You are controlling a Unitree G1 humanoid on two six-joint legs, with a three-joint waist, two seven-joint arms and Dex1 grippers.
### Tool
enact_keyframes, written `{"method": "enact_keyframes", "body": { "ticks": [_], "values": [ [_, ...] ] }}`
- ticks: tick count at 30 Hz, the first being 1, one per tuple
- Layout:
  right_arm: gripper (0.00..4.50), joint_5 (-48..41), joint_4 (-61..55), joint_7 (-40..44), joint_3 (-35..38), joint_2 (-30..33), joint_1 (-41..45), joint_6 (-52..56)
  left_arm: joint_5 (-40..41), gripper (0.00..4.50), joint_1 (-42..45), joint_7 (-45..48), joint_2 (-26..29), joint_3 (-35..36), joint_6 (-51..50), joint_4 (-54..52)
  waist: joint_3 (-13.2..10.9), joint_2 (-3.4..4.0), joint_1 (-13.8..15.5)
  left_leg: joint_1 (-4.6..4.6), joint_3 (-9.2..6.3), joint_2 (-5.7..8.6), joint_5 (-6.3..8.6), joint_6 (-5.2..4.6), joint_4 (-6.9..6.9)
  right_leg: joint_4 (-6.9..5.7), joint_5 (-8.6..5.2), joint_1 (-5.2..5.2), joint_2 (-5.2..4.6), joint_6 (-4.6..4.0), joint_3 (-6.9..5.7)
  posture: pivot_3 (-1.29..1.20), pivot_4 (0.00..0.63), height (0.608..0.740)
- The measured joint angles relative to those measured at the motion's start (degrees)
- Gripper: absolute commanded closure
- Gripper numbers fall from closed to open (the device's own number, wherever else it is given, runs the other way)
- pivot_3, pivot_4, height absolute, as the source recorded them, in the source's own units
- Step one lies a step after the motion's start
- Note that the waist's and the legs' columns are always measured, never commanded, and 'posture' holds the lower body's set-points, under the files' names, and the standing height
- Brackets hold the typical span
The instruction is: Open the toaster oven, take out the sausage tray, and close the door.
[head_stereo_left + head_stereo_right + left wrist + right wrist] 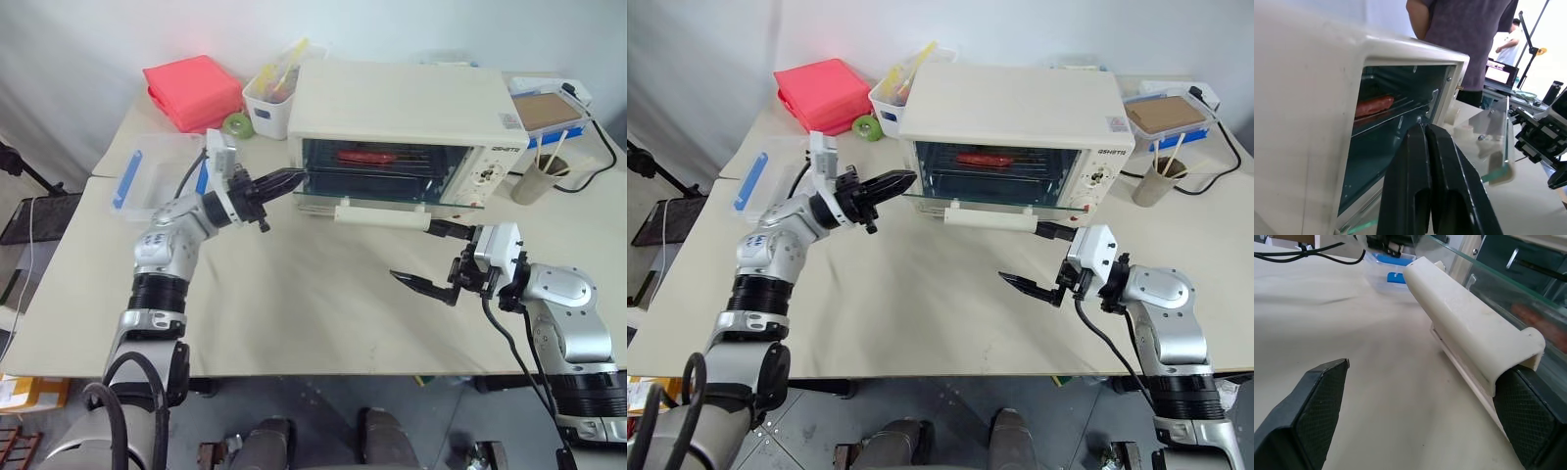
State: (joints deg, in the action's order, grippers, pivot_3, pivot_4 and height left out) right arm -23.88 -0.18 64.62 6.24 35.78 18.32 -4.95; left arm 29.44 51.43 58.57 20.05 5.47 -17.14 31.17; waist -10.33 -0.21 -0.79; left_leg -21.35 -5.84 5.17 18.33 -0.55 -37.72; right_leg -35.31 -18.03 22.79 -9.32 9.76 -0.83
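Door [364, 203] partway down; sausage tray [367, 159] inside toaster oven [397, 108] on rack. Left gripper [294, 178] clenched empty at opening's left edge (must spread before gripping tray rim). Right gripper [426, 257] released wide beside handle [1469, 320]; keep clear.

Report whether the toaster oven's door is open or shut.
Open: the dark glass door with its cream bar handle is tilted partway down, exposing the reddish sausage inside the cream-white toaster oven.

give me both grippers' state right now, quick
left gripper: closed, holding nothing, tips at the open front of the toaster oven.
right gripper: open, empty, one finger under the end of the door handle.
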Motion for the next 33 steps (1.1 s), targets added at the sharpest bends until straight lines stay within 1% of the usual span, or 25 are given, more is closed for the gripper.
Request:
{"method": "enact_keyframes", "body": {
  "ticks": [4, 7, 10, 13, 17, 20, 23, 27, 30, 33],
  "values": [
    [0.0, 0.65, 0.08, -1.1, 0.79, 0.0, -0.85, -1.4, -1.02, 4.44, 1.76, 0.5, -2.18, -0.28, 1.05, 3.48, 0.0, 0.0, 0.65, -0.01, 0.0, 0.01, 0.0, 0.0, -0.05, -0.03, 0.0, 0.0, 0.0, 0.0, 0.0, 0.0, 0.15, 0.74],
    [0.0, 0.75, -0.33, -2.55, 1.59, 0.01, -3.73, -1.71, -2.76, 4.44, 1.81, 2.44, -2.31, -1.57, 1.91, 4.01, -0.01, -0.01, 0.86, -0.04, -0.02, 0.04, 0.0, 0.0, -0.09, -0.08, 0.0, 0.0, -0.02, 0.0, 0.0, 0.0, 0.15, 0.74],
    [0.0, 0.72, -3.17, -4.81, 3.96, 0.03, -8.71, -1.76, -3.59, 4.44, 1.87, 3.53, -3.45, -2.24, 2.7, 5.45, -0.01, -0.02, 1.39, -0.11, -0.06, 0.1, 0.01, -0.02, -0.19, -0.11, 0.01, 0.0, -0.05, 0.02, -0.01, 0.0, 0.15, 0.74],
    [0.0, 0.73, -7.06, -7.72, 8.1, 0.02, -17.18, -1.97, -4.9, 4.44, 1.89, 4.75, -3.83, -3.18, 3.34, 6.31, -0.03, -0.05, 2.08, -0.14, -0.04, 0.11, 0.02, -0.03, -0.22, -0.11, 0.01, 0.0, -0.05, 0.03, -0.01, 0.0, 0.15, 0.74],
    [0.0, 0.54, -13.41, -12.44, 18.46, -2.59, -35.08, -2.66, -7.18, 4.44, 0.57, 7.04, -3.59, -4.72, 5.61, 6.35, -0.03, -0.07, 2.52, -0.13, 0.02, 0.12, 0.06, -0.09, -0.18, -0.06, 0.01, -0.03, -0.05, 0.03, 0.01, 0.0, 0.15, 0.74],
    [0.0, 0.34, -14.44, -14.89, 24.2, -3.03, -41.45, -2.44, -8.92, 4.44, -1.76, 7.6, -3.46, -5.75, 6.94, 6.45, -0.05, -0.1, 1.94, -0.08, 0.24, 0.1, 0.08, -0.13, -0.23, 0.07, 0.09, -0.07, -0.04, 0.18, 0.1, 0.0, 0.15, 0.74],
    [0.0, -0.7, -17.72, -17.09, 27.17, -2.72, -41.51, -1.79, -11.55, 4.44, -2.87, 8.48, -3.75, -8.29, 8.96, 6.37, -0.06, -0.1, 1.19, 0.12, 0.26, 0.02, 0.08, -0.13, -0.23, 0.05, 0.11, -0.17, 0.01, 0.2, 0.13, 0.0, 0.15, 0.74],
    [0.0, -1.31, -21.08, -19.91, 26.99, 0.61, -35.95, 2.87, -13.59, 4.44, -3.78, 7.36, -3.84, -8.9, 11.01, 6.22, -0.06, -0.1, 0.81, 0.1, 0.22, 0.01, 0.08, -0.13, -0.23, -0.02, 0.11, -0.15, 0.01, 0.2, 0.15, 0.0, 0.15, 0.74],
    [0.0, -1.34, -23.42, -22.64, 22.55, 2.28, -28.82, 7.95, -14.33, 4.44, -5.05, 5.99, -3.96, -8.91, 11.76, 5.6, -0.06, -0.1, 0.89, 0.08, 0.17, 0.01, 0.08, -0.13, -0.24, -0.01, 0.11, -0.13, 0.0, 0.2, 0.14, 0.0, 0.15, 0.74],
    [0.0, 0.65, -24.5, -25.09, 15.61, 2.79, -21.81, 12.12, -14.33, 3.86, -7.05, 4.93, -3.97, -8.79, 11.39, 3.72, -0.05, -0.1, 0.95, 0.04, 0.14, 0.03, 0.08, -0.13, -0.25, -0.01, 0.11, -0.1, -0.04, 0.2, 0.13, 0.0, 0.15, 0.74]
  ]
}}
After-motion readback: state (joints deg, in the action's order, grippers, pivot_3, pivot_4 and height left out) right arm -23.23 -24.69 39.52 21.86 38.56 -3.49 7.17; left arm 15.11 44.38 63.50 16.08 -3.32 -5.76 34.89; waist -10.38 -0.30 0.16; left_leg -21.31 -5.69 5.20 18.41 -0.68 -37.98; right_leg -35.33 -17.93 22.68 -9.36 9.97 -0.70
